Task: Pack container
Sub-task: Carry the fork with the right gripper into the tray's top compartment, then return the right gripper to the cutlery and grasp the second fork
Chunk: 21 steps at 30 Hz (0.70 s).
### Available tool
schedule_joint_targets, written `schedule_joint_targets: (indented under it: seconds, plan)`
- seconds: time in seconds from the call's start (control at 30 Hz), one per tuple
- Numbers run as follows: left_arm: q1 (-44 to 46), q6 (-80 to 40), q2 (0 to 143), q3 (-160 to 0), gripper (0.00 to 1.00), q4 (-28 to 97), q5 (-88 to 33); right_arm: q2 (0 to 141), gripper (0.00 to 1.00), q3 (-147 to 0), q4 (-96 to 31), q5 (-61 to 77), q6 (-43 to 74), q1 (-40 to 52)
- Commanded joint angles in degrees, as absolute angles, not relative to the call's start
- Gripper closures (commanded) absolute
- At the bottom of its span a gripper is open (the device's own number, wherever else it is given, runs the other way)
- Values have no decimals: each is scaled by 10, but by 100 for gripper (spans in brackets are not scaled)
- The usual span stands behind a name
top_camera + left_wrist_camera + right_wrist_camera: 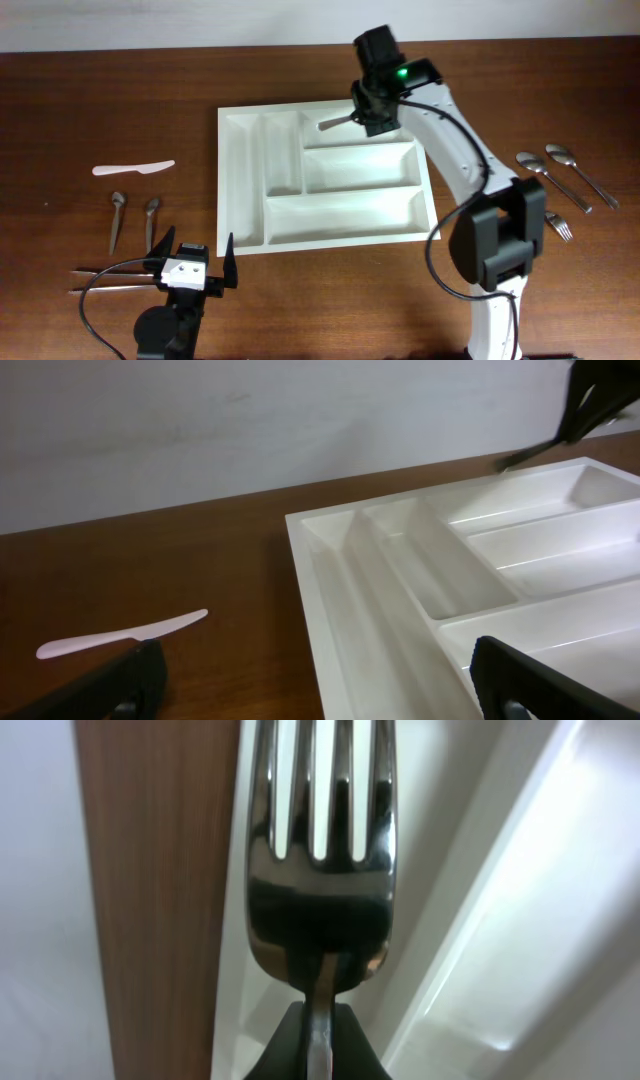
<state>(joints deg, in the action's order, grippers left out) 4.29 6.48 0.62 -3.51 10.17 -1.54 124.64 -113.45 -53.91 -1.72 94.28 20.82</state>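
Observation:
The container, a large white cutlery tray [330, 218], lies in the middle of the table and also shows in the left wrist view [400, 580]. My right gripper [372, 115] is shut on a metal fork [336, 123] and holds it over the tray's top wide compartment at the back. In the right wrist view the fork [320, 870] fills the frame, its handle clamped between the fingers [318, 1040], with the tray [520, 920] below. My left gripper [190, 262] is open and empty near the front edge, left of the tray's front corner.
A white plastic knife [133, 168] and two spoons [134, 220] lie left of the tray. Metal utensils [105, 275] lie by the left gripper. Spoons [565, 175] and a fork [558, 226] lie at the right. The right arm's base [495, 250] stands right of the tray.

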Motion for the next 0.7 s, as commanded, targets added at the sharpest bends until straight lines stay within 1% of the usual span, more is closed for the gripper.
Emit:
schedule_joint_targets:
  seconds: [0.0, 0.1, 0.13, 0.23, 0.27, 0.47, 0.53, 0.6, 0.67]
  plan:
    - [39, 74, 3, -30, 1, 101, -22, 1259, 91, -1139, -523, -30, 966, 213]
    - [39, 74, 3, -30, 1, 101, -22, 1272, 91, -1139, -509, -20, 966, 213]
    - [39, 74, 3, -30, 1, 101, -22, 1277, 88, -1139, -505, -20, 965, 213]
    - [39, 74, 3, -30, 1, 101, -22, 1284, 65, -1139, -500, -22, 965, 213]
    - [39, 74, 3, -30, 1, 101, -22, 1287, 61, -1139, -500, -22, 965, 212]
    - [39, 74, 3, -30, 1, 101, -22, 1286, 43, -1139, -501, -23, 952, 192]
    - [39, 74, 3, -30, 1, 101, -22, 1279, 33, -1140, -502, -22, 900, 163]
    - [39, 74, 3, -30, 1, 101, -22, 1265, 25, -1140, -510, -21, 854, 129]
    - [39, 74, 3, -30, 1, 101, -22, 1244, 21, -1140, -517, -17, 798, 87]
